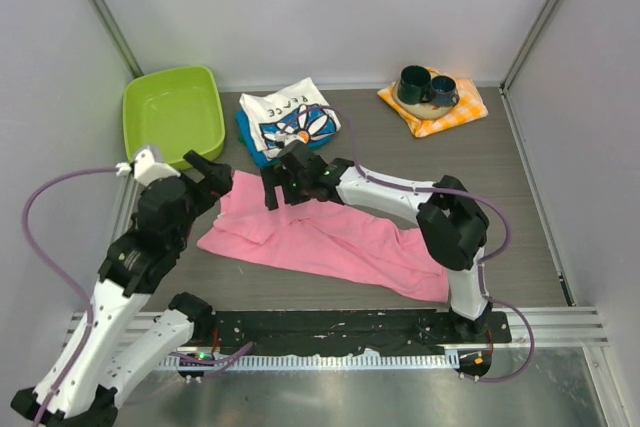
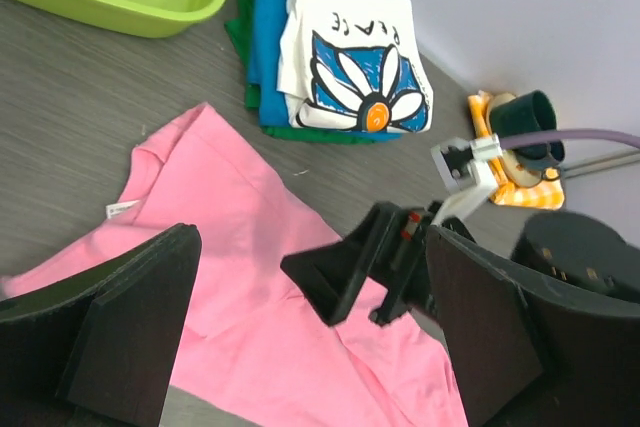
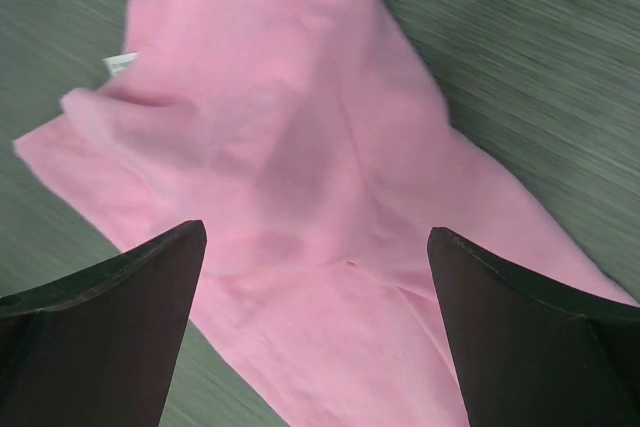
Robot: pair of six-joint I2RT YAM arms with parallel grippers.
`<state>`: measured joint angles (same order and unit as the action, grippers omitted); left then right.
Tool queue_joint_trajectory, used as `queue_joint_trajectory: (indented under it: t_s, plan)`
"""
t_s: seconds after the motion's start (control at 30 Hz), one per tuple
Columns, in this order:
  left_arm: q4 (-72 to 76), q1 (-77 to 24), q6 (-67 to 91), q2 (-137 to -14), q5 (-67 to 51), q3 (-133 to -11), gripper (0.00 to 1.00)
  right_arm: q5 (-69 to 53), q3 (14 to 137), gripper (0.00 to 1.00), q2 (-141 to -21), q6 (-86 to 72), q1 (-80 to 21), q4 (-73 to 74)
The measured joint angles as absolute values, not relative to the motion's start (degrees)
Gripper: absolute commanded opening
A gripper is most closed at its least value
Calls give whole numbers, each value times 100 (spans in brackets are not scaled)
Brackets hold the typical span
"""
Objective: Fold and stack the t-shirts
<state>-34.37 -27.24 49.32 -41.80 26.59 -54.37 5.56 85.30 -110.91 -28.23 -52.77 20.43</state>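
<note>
One shirt to go, I'd say: the pink t-shirt (image 1: 330, 242) is sprawled unfolded dead centre, and the folded stack (image 1: 249, 139) topped by the daisy shirt (image 1: 295, 117) sits at 12 o'clock. Left gripper (image 1: 213, 173) and right gripper (image 1: 283, 190) hover spread wide over pink's 10 o'clock end, holding nothing.

Green tub (image 1: 172, 112); mugs (image 1: 415, 85) on checked cloth (image 1: 462, 113)

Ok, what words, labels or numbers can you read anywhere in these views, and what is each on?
"PEACE": printed on the white daisy-print t-shirt; it reads upside down in the left wrist view.
Small white tag on the pink t-shirt: too small to read.
Nothing else legible.
</note>
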Motion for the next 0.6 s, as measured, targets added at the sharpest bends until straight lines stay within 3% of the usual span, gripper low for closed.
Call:
queue_joint_trajectory:
  t_s: [0.13, 0.4, 0.6]
  plan:
    - [-3889, -2724, 5033, -3428, 2864, -5297, 100, -130, 9196, 100, -11616, -2709, -5277, 1839]
    - [-4372, -2724, 5061, -3229, 2965, -4807, 100, -1435, 10637, 100, -12656, -2858, -5277, 1326]
    - [-4491, -2724, 5041, -3111, 3100, -4805, 100, -1968, 10912, 100, -13284, -3194, -5277, 1151]
